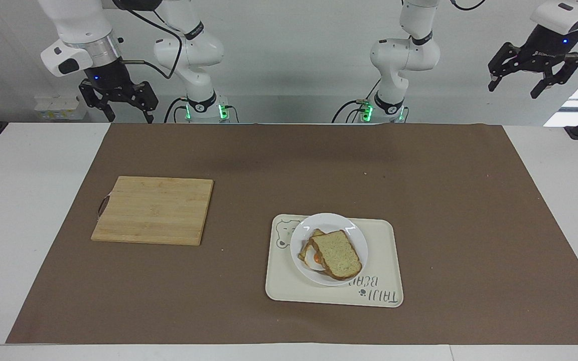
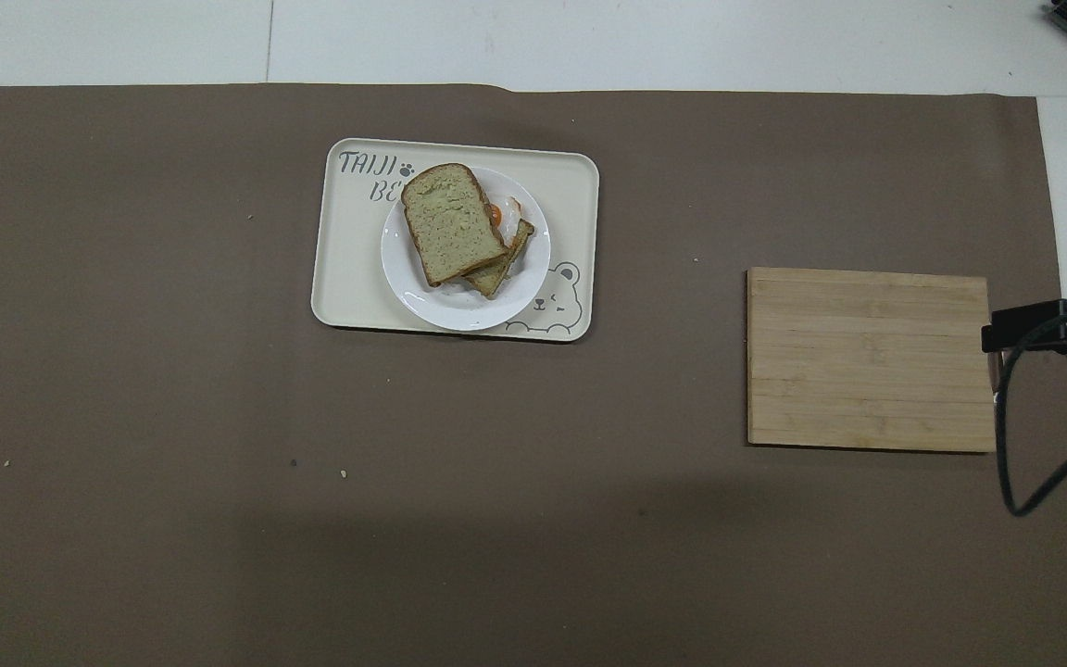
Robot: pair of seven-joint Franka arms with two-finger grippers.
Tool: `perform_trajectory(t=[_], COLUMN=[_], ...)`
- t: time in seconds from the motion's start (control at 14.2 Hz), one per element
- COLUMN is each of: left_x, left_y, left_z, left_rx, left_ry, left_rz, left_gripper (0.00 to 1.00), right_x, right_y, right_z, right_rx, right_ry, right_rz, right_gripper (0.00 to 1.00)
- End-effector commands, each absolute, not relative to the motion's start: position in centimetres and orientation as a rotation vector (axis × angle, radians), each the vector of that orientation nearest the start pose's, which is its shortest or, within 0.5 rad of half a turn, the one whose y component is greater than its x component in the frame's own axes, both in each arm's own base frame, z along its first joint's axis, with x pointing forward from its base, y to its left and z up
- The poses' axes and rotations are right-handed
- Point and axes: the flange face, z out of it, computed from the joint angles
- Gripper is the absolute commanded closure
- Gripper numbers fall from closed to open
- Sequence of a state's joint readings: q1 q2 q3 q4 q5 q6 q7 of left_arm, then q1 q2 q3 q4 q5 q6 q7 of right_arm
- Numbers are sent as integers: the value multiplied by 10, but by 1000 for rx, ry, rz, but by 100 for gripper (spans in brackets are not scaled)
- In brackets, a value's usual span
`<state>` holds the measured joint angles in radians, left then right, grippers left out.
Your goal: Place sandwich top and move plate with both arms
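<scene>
The sandwich top (image 1: 336,253) lies on the bread slice bearing a fried egg (image 1: 311,259), a little askew, on the white plate (image 1: 329,220). The plate stands on the cream tray (image 1: 384,260). In the overhead view the sandwich top (image 2: 450,222) covers most of the egg slice (image 2: 504,220) on the plate (image 2: 459,310). My left gripper (image 1: 513,91) is open and empty, raised high over the left arm's end of the table. My right gripper (image 1: 129,119) is open and empty, raised over the right arm's end, beside the cutting board in the overhead view (image 2: 1024,326).
A bamboo cutting board (image 1: 153,210) lies bare on the brown mat toward the right arm's end; it also shows in the overhead view (image 2: 867,357). The tray (image 2: 348,278) has a bear drawing. A black cable (image 2: 1020,435) hangs from the right arm.
</scene>
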<state>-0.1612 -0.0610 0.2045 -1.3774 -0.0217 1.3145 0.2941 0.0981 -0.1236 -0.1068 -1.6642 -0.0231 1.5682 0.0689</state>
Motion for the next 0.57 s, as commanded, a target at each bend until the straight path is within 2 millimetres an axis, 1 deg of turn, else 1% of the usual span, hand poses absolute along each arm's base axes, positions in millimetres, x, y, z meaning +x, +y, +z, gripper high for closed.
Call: perform_trajectory(t=[0.0,0.14,0.49], left_x=[500,497,495], left_y=[20,22,20], left_z=[728,731,728], left_rx=[-3170,-3169,-3175], left_ry=[316,266,146], left_rz=[17,-3,29], left_gripper=[0,0,0], right_x=[515,515,515], right_y=[-14,-13,-13], right_z=[649,649,649], right_rx=[-3145,-3144,-3144], right_ry=[94,94,94], right_rz=[-38,-35,-35], right_gripper=[0,0,0])
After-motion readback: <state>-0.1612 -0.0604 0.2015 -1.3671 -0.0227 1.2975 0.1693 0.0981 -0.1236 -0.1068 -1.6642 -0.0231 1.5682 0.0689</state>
